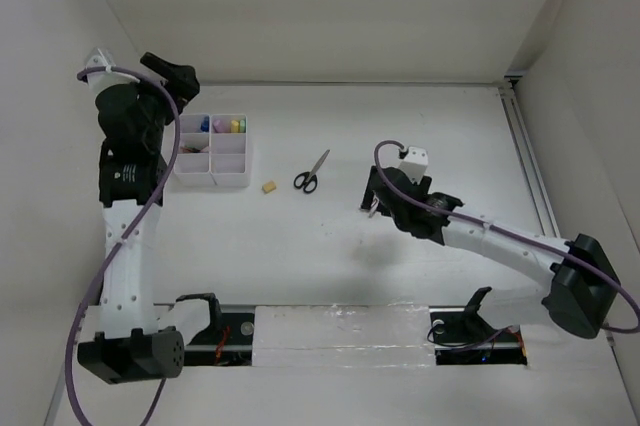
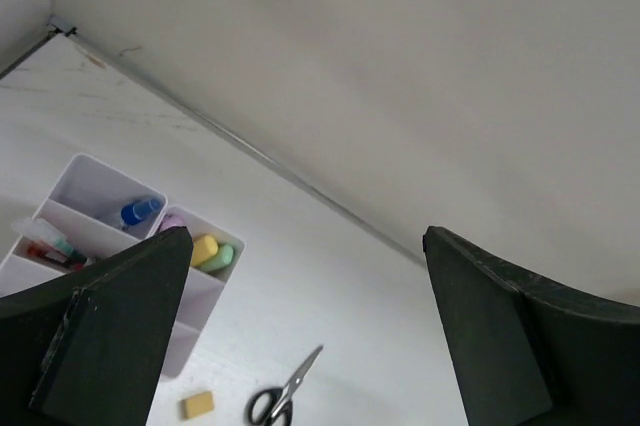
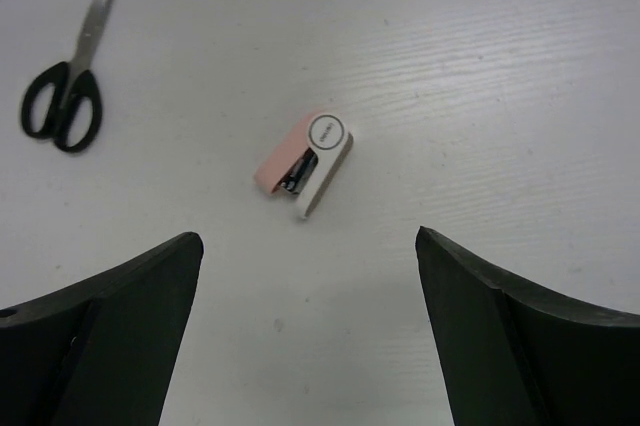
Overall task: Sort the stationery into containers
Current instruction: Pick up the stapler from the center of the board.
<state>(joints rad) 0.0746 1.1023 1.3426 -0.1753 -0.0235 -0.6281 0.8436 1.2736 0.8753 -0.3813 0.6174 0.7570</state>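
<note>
The white organizer tray (image 1: 214,182) stands at the back left. It holds a blue-capped bottle (image 1: 204,125), pink, yellow and green markers (image 1: 232,126) and pens (image 1: 190,147). A tan eraser (image 1: 267,187) and black-handled scissors (image 1: 311,173) lie on the table right of it. My left gripper (image 1: 176,75) is open and empty, raised beside the tray's far left corner. The left wrist view shows the tray (image 2: 86,180), markers (image 2: 208,250), eraser (image 2: 198,405) and scissors (image 2: 283,396). My right gripper (image 3: 310,241) is open and empty, just short of a small pink-and-white stapler (image 3: 306,164). The scissors (image 3: 68,88) lie to its left.
White walls close the table at the back and both sides, with a metal rail (image 1: 530,171) along the right edge. My right gripper (image 1: 373,201) sits mid-table, right of the scissors. The arm bases stand at the near edge.
</note>
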